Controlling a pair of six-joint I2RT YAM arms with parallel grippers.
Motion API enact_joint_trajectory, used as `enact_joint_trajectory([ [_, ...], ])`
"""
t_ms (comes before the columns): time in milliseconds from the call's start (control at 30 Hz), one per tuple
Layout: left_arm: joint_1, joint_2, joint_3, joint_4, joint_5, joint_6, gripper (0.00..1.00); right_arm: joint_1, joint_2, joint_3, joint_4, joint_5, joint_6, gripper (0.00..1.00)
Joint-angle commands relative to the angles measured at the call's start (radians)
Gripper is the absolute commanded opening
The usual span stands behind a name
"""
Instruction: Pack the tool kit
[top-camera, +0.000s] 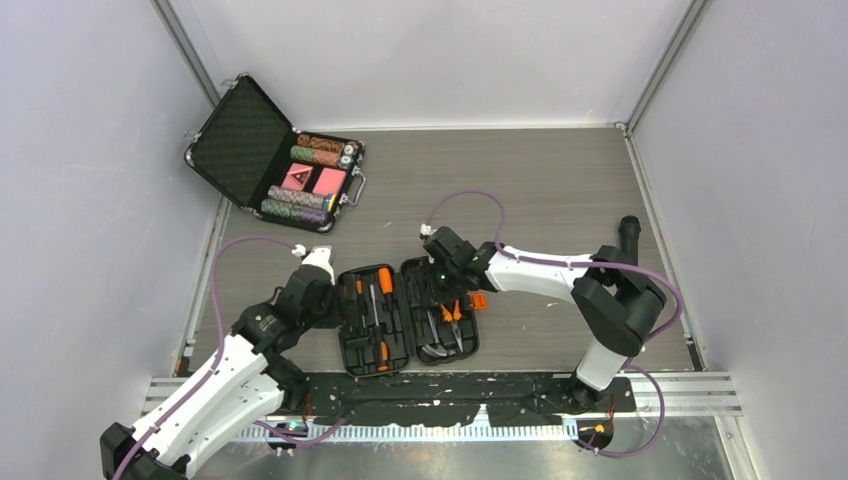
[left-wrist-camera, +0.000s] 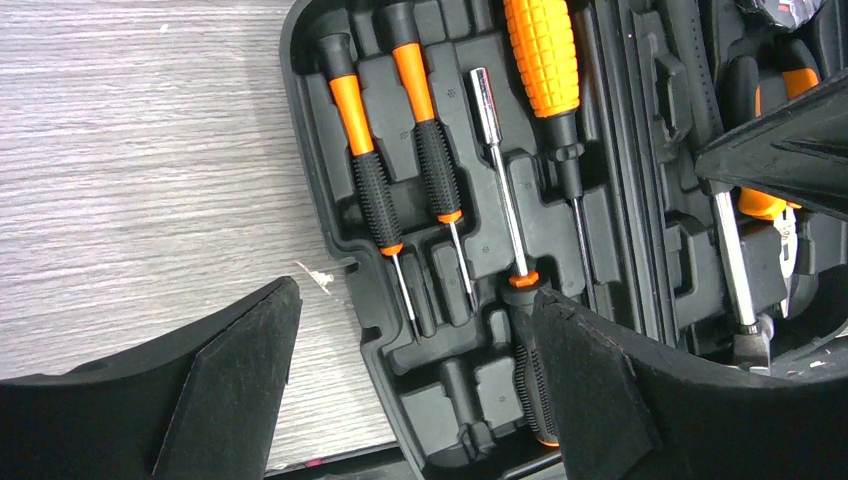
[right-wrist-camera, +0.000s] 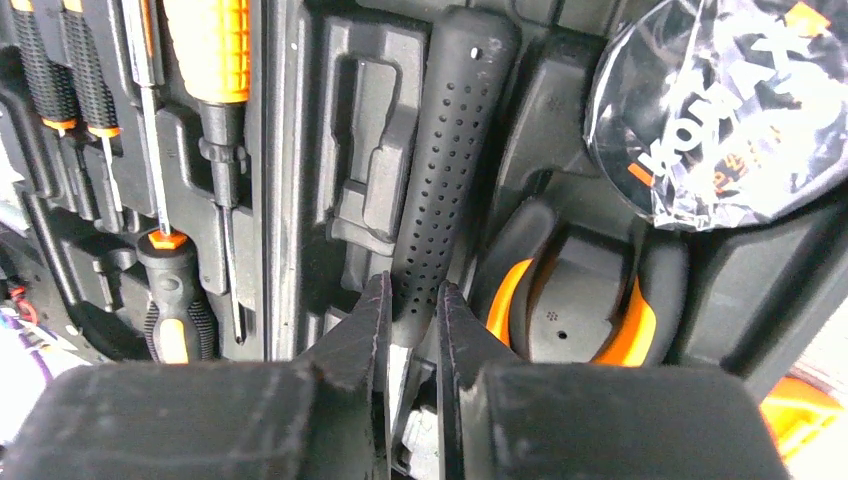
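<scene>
The tool kit lies open and flat on the table between the arms, with orange-and-black screwdrivers seated in its left half. My left gripper hangs open over that half's near-left corner; one finger is above the table, the other above a driver handle. In the right half lies a tool with a black dimpled handle, beside orange-lined pliers. My right gripper is shut on the lower end of that handle, where a metal shaft begins. From above, the right gripper sits over the right half.
An open metal-edged briefcase of poker chips and red cards stands at the back left. A round item in a clear bag rests in the kit's right half. The kit's orange latch sticks out on the right. A black mat runs along the near edge.
</scene>
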Motion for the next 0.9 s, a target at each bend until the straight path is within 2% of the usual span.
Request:
enact_joint_trajectory([
  [0,0.005,0.005,-0.007,0.038,0.004,-0.009,0.86,0.046,-0.028,0.068,-0.086,0.073,-0.043,0.07],
  [233,0.006,0.022,-0.010,0.037,-0.002,-0.008,0.86,0.133,-0.024,0.171,-0.261,0.361,-0.069,0.05],
  [433,0.006,0.023,-0.010,0.040,-0.003,-0.009,0.86,0.162,0.023,0.193,-0.306,0.453,-0.074,0.05],
  [500,0.006,0.019,-0.010,0.038,-0.004,-0.009,0.86,0.165,0.042,0.195,-0.300,0.446,-0.080,0.10],
  [567,0.006,0.014,-0.009,0.033,-0.002,-0.010,0.86,0.168,0.044,0.197,-0.283,0.409,-0.083,0.19],
  [667,0.006,0.003,-0.008,0.022,-0.002,-0.006,0.86,0.175,-0.016,0.202,-0.272,0.345,-0.096,0.36],
  [733,0.005,-0.003,-0.004,0.013,-0.006,-0.006,0.86,0.177,-0.083,0.202,-0.272,0.322,-0.110,0.43],
  [867,0.006,-0.011,0.000,0.008,-0.017,-0.006,0.87,0.177,-0.211,0.172,-0.289,0.296,-0.150,0.46],
])
